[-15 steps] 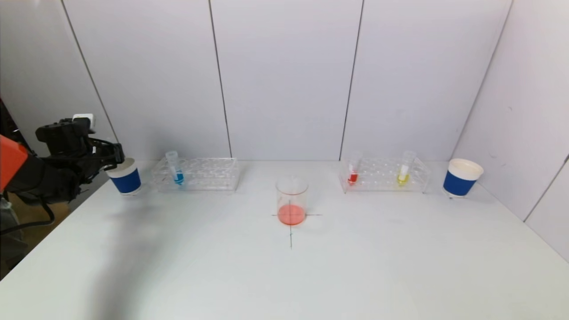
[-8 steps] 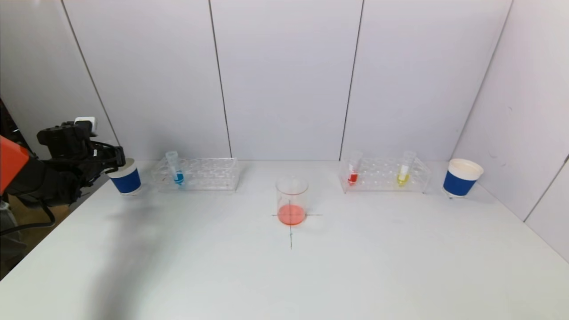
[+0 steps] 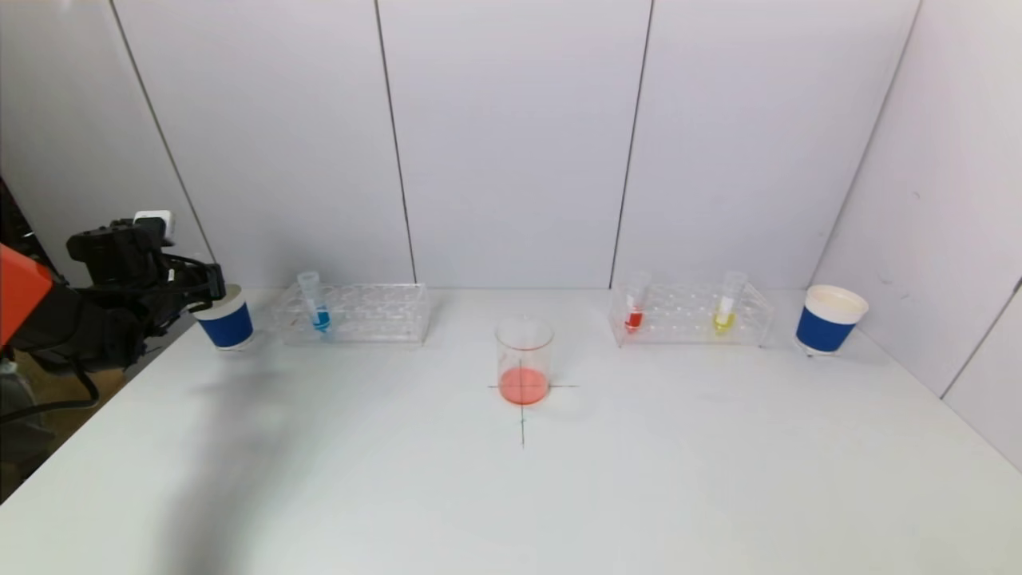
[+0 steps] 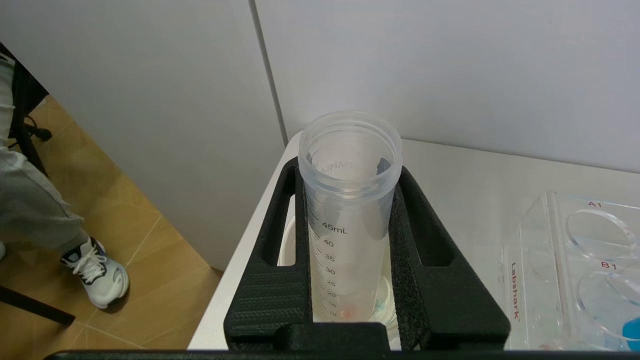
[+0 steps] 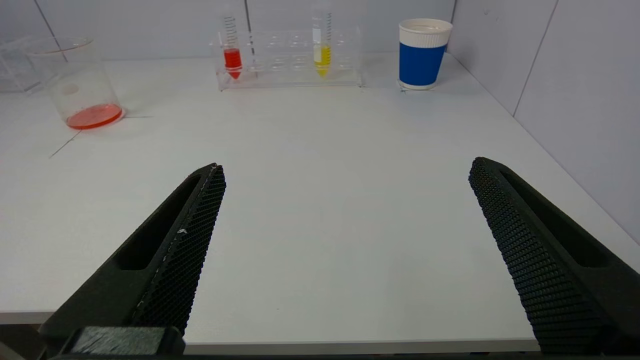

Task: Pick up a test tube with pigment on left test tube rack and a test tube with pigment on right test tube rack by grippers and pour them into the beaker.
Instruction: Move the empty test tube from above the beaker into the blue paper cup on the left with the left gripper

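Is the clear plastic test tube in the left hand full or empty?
Almost empty: the clear plastic test tube, upright in the shut left hand, holds only a small red trace at its bottom.

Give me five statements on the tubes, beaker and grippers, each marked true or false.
1. The left gripper is shut on an emptied test tube over the left paper cup. True.
2. The beaker holds blue liquid. False: it is orange-red.
3. The right gripper is open, holding nothing. True.
4. The right rack holds a red tube and a yellow tube. True.
5. The left rack holds no tube. False: a blue tube stands in it.
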Motion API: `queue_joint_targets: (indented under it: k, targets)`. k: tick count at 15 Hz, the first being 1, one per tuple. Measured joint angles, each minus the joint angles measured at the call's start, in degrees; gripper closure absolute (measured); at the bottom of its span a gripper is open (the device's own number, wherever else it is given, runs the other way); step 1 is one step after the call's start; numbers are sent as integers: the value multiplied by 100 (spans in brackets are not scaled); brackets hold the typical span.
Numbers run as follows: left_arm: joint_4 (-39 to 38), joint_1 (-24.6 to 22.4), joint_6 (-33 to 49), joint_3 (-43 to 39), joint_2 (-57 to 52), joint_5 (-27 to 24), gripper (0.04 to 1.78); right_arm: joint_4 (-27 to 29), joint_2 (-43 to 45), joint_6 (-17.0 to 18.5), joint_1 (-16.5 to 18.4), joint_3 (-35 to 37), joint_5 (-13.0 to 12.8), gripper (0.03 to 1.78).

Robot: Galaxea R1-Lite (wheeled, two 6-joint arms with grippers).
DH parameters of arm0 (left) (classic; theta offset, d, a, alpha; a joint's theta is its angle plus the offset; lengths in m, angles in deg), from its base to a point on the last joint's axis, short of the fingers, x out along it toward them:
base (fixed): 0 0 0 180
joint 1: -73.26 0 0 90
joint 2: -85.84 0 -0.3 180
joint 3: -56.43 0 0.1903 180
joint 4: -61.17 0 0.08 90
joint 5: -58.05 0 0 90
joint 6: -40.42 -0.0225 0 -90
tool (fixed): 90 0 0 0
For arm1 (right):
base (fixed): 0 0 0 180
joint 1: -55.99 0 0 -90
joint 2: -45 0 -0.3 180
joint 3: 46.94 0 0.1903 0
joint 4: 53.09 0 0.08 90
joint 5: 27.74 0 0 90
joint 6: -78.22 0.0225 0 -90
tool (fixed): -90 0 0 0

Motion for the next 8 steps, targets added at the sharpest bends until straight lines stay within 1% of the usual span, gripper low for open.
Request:
queue_joint_targets:
  k: [3,5,6,8]
  targets:
    - [-48,0,5,-1,-2,6,135,0,0,2,0,0,0,4]
    - [-321,0,-4,-28,20,9,127,0,0,2,0,0,0,4]
    - [-391,4,-9,-37,35,6,119,0,0,2,0,0,1,4]
    - [-411,6,-6,-50,46,2,93,0,0,2,0,0,1,4]
